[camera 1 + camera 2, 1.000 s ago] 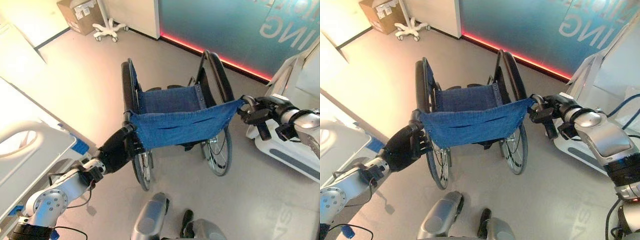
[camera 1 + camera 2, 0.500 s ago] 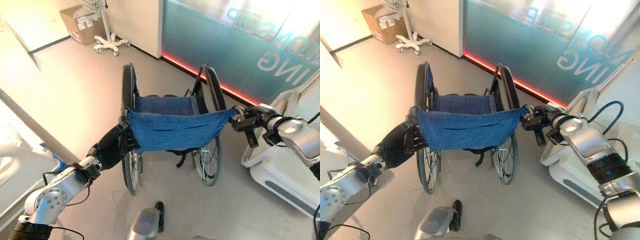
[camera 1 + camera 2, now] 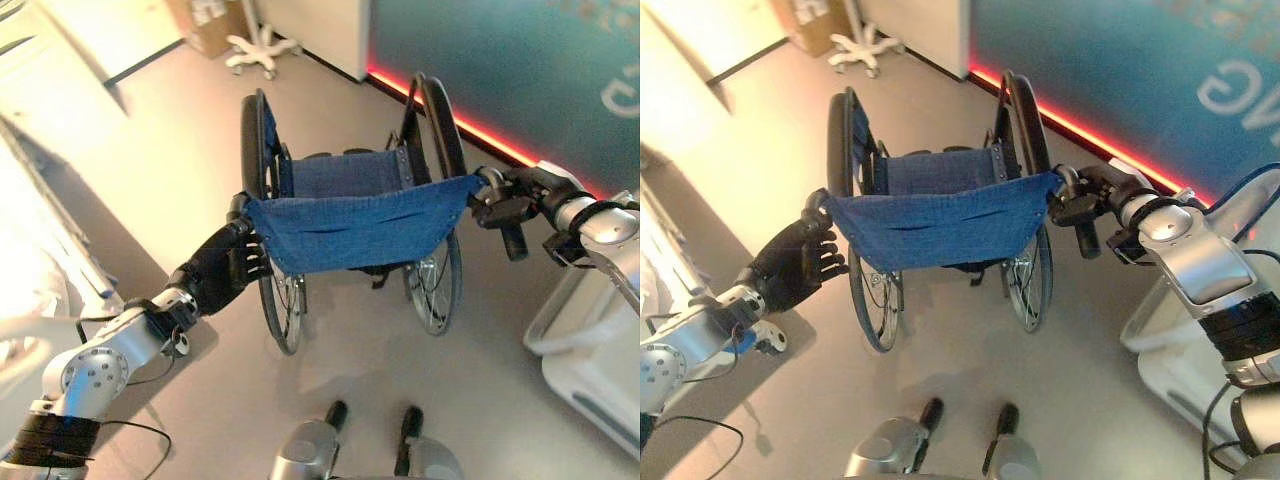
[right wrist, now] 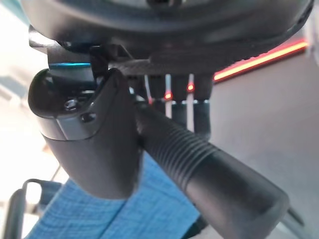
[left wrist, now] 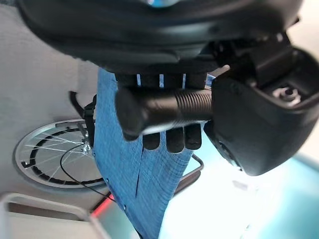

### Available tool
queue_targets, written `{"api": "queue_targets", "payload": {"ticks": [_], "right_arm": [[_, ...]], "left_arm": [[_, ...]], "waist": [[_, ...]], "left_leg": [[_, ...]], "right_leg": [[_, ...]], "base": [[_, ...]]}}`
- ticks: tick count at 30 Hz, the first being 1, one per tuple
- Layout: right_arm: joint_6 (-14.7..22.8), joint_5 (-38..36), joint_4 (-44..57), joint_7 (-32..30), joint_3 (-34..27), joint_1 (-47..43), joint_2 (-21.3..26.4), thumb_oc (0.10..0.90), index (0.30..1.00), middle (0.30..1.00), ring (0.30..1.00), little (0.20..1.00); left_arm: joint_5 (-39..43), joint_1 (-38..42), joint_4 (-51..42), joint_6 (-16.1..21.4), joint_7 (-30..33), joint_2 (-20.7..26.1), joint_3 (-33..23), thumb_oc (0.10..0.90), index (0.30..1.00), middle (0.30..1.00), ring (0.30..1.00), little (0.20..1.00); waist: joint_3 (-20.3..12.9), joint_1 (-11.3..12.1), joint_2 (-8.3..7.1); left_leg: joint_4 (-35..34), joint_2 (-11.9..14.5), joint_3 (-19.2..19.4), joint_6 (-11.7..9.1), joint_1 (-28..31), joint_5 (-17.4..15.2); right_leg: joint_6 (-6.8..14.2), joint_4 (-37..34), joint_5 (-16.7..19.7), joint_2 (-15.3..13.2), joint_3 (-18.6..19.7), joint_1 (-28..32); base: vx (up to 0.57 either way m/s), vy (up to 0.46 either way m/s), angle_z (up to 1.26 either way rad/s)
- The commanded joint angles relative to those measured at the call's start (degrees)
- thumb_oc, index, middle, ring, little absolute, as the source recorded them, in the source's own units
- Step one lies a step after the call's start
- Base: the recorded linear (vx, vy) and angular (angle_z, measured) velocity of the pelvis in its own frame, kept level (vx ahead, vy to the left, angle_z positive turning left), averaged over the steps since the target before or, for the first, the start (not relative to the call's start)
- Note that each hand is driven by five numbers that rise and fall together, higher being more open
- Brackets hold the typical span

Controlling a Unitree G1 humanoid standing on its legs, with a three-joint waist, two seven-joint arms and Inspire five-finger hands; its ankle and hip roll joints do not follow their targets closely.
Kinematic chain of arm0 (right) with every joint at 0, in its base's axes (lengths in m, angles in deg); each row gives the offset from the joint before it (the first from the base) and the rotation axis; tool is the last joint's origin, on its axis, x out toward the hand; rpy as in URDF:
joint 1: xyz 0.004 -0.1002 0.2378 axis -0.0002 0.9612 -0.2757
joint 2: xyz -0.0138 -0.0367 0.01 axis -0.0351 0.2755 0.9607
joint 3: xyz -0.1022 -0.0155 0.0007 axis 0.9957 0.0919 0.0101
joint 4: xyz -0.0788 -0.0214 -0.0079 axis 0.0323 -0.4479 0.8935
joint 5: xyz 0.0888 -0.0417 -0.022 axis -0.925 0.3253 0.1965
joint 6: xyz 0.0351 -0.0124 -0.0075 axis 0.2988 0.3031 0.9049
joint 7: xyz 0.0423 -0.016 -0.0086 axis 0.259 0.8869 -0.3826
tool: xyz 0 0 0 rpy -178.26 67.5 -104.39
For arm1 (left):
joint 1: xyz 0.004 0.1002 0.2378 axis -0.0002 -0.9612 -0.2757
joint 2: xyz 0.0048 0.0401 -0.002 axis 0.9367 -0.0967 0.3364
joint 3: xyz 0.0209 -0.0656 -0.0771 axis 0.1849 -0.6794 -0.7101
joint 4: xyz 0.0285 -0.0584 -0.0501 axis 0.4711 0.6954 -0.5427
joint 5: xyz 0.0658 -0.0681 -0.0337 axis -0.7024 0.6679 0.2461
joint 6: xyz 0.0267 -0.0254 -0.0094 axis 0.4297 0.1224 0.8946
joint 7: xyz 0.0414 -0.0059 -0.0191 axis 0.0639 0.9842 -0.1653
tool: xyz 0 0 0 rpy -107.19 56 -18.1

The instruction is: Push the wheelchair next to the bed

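Note:
The wheelchair point(image 3: 360, 225) stands in front of me, facing away, with a blue cloth backrest and seat and large spoked wheels. My left hand point(image 3: 215, 275) is at its left push handle; the left wrist view shows the ribbed black handle point(image 5: 164, 107) lying across the curled fingers with the thumb beside it. My right hand point(image 3: 515, 200) is curled round the right push handle point(image 4: 214, 164). The white bed point(image 3: 25, 330) shows at the far left edge, its rail just beside my left arm.
A white machine base point(image 3: 590, 340) stands close on the right, by my right arm. At the back are a white wheeled stand point(image 3: 262, 45) and a cardboard box point(image 3: 810, 20). A teal wall with a red light strip point(image 3: 480, 140) runs behind the wheelchair.
The whole picture has shifted as the camera moved. Both hands have stayed on the push handles. The bed rail now sits further toward the left edge.

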Motion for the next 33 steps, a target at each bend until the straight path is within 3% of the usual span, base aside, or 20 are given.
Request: {"api": "queue_targets", "payload": {"ticks": [1,5,6,9,10,12,13,14,16,21,22,23,25,27,28,31,33], "right_arm": [[7.22,-8.94,7.88,4.90,6.06,-10.71,-3.59,0.400,0.300,0.300,0.300,0.300],[7.12,-10.51,7.94,5.77,7.40,-12.29,-1.57,0.400,0.300,0.300,0.300,0.300],[7.17,-10.58,7.89,5.76,7.58,-12.44,-1.53,0.400,0.300,0.300,0.300,0.300],[7.69,-9.84,6.69,6.21,7.58,-12.17,-2.28,0.400,0.300,0.300,0.300,0.300],[8.36,-8.02,6.68,7.15,6.84,-10.68,-2.69,0.400,0.300,0.300,0.300,0.300],[8.72,-7.07,7.18,8.20,5.33,-8.81,-2.22,0.400,0.300,0.300,0.300,0.300],[8.49,-6.83,7.49,8.39,4.87,-8.40,-2.19,0.400,0.300,0.300,0.300,0.300],[8.41,-6.76,7.66,8.44,4.78,-8.29,-2.20,0.400,0.300,0.300,0.300,0.300],[7.67,-5.83,7.26,8.60,5.15,-9.17,-3.70,0.400,0.300,0.300,0.300,0.300],[6.71,-2.90,4.85,6.98,6.06,-9.68,-7.83,0.400,0.300,0.300,0.300,0.300],[6.79,-2.53,4.58,6.94,5.96,-9.45,-8.19,0.400,0.300,0.300,0.300,0.300],[7.02,-1.90,4.19,6.87,5.77,-8.83,-8.75,0.400,0.300,0.300,0.300,0.300],[8.16,0.19,3.29,7.94,5.11,-7.15,-9.56,0.400,0.300,0.300,0.300,0.300],[8.85,0.38,2.19,8.27,4.92,-6.83,-9.72,0.400,0.300,0.300,0.300,0.300],[8.94,0.16,2.01,8.22,4.95,-6.92,-9.67,0.400,0.300,0.300,0.300,0.300],[11.04,0.15,-0.02,9.16,5.41,-6.86,-9.88,0.400,0.300,0.300,0.300,0.300],[12.10,0.02,-0.29,9.36,5.09,-6.48,-9.62,0.400,0.300,0.300,0.300,0.300]], "left_arm": [[6.63,1.24,-5.77,9.92,-0.34,8.75,-12.50,0.400,0.300,0.300,0.300,0.300],[6.11,-2.18,-7.18,9.68,-0.06,5.66,-14.50,0.400,0.300,0.300,0.300,0.300],[6.04,-2.44,-7.31,9.68,-0.10,5.48,-14.68,0.400,0.300,0.300,0.300,0.300],[3.77,-3.78,-7.20,9.86,-1.59,2.68,-14.58,0.400,0.300,0.300,0.300,0.300],[2.64,-3.92,-7.57,10.38,-1.20,1.31,-13.79,0.400,0.300,0.300,0.300,0.300],[2.53,-4.09,-8.10,10.46,-0.61,0.37,-13.57,0.400,0.300,0.300,0.300,0.300],[2.42,-3.62,-7.82,10.22,-0.52,-0.04,-13.49,0.400,0.300,0.300,0.300,0.300],[2.49,-3.43,-7.61,10.10,-0.50,-0.10,-13.52,0.400,0.300,0.300,0.300,0.300],[2.04,-3.17,-6.06,10.05,-1.48,-0.14,-14.00,0.400,0.300,0.300,0.300,0.300],[0.96,-2.36,-4.58,10.71,-3.72,-0.71,-12.28,0.400,0.300,0.300,0.300,0.300],[0.77,-2.28,-4.62,10.82,-3.79,-0.85,-12.04,0.400,0.300,0.300,0.300,0.300],[0.24,-2.07,-4.75,11.04,-3.76,-1.24,-11.42,0.400,0.300,0.300,0.300,0.300],[-0.92,-0.97,-4.78,11.04,-3.20,-2.09,-10.19,0.400,0.300,0.300,0.300,0.300],[-1.26,0.04,-4.49,9.94,-3.08,-1.96,-10.06,0.400,0.300,0.300,0.300,0.300],[-1.14,0.28,-4.37,9.65,-3.07,-1.86,-10.09,0.400,0.300,0.300,0.300,0.300],[0.15,0.97,-3.15,8.91,-2.18,-0.68,-10.99,0.400,0.300,0.300,0.300,0.300],[0.64,1.23,-2.21,7.95,-2.35,0.52,-12.06,0.400,0.300,0.300,0.300,0.300]], "waist": [[-11.27,6.24,-3.64],[-12.21,6.05,-5.86],[-12.27,5.94,-5.84],[-10.98,5.55,-6.52],[-10.04,5.30,-6.74],[-9.66,4.74,-6.84],[-9.55,4.78,-6.75],[-9.49,4.94,-6.71],[-9.52,6.15,-5.64],[-9.82,8.31,-2.50],[-9.95,8.48,-2.34],[-10.09,8.53,-2.65],[-10.87,8.68,-2.88],[-11.96,8.50,-3.89],[-12.16,8.46,-4.05],[-13.08,9.24,-5.52],[-13.37,9.53,-6.11]], "left_leg": [[3.47,2.19,3.82,-4.04,-0.03,-3.35],[10.06,6.02,3.49,-5.77,-2.13,3.17],[10.56,6.12,3.45,-5.82,-2.36,3.35],[22.84,7.43,6.79,-5.99,-6.83,7.24],[28.01,7.69,8.61,-5.55,-9.15,7.07],[29.67,8.28,11.56,-5.24,-9.62,6.14],[28.90,7.35,11.73,-4.95,-9.58,5.19],[28.12,6.35,11.38,-4.61,-9.52,4.32],[21.83,1.37,10.13,-4.07,-8.55,2.60],[0.72,-1.03,17.29,-5.38,-11.56,10.85],[-0.68,-1.09,17.92,-5.42,-11.70,11.54],[-2.25,-1.69,18.76,-5.74,-11.37,11.15],[-2.89,-2.29,23.20,-4.51,-11.54,10.32],[-1.22,-3.07,26.35,-1.86,-10.42,5.72],[-0.90,-3.19,26.58,-1.43,-10.23,5.03],[0.57,-6.05,24.42,1.02,-9.39,2.37],[-0.98,-6.93,23.95,2.72,-8.13,3.23]], "right_leg": [[4.55,-7.51,6.71,-2.36,1.46,-1.18],[0.94,-7.83,3.47,1.61,-0.12,0.42],[0.75,-7.84,3.40,1.81,-0.18,0.41],[-2.83,-7.69,2.20,4.77,-1.34,2.11],[-3.95,-7.78,2.07,5.76,-2.23,3.27],[-4.59,-7.97,1.72,6.69,-3.80,4.35],[-4.61,-8.09,1.60,6.88,-4.29,4.80],[-4.49,-8.08,1.50,6.82,-4.38,4.96],[-3.80,-7.61,0.63,7.68,-4.39,5.56],[-4.50,-8.94,-3.55,12.49,-7.40,12.10],[-4.57,-9.05,-3.96,12.93,-7.52,12.71],[-4.36,-9.11,-5.16,13.01,-7.46,14.03],[-4.55,-8.31,-6.82,13.76,-9.19,15.41],[-3.85,-4.80,-8.07,13.00,-10.61,15.39],[-3.66,-4.18,-8.20,12.85,-10.75,15.26],[0.59,3.98,-1.89,11.30,-10.15,14.21],[4.33,11.71,6.30,11.40,-9.28,12.05]], "base": [[0.28,-0.301,0.63],[0.33,-0.397,0.77],[0.21,-0.352,0.63],[0.16,-0.314,0.36],[0.21,-0.368,0.43],[0.26,-0.274,0.43],[0.25,-0.174,0.38],[0.18,-0.054,0.34],[0.24,-0.043,0.23],[0.32,-0.057,0.11],[0.40,-0.062,-0.17],[0.40,-0.042,-0.20],[0.44,-0.030,-0.10],[0.36,0.030,0.24],[0.34,0.057,0.31],[0.40,0.093,0.37],[0.34,0.072,0.34]]}}
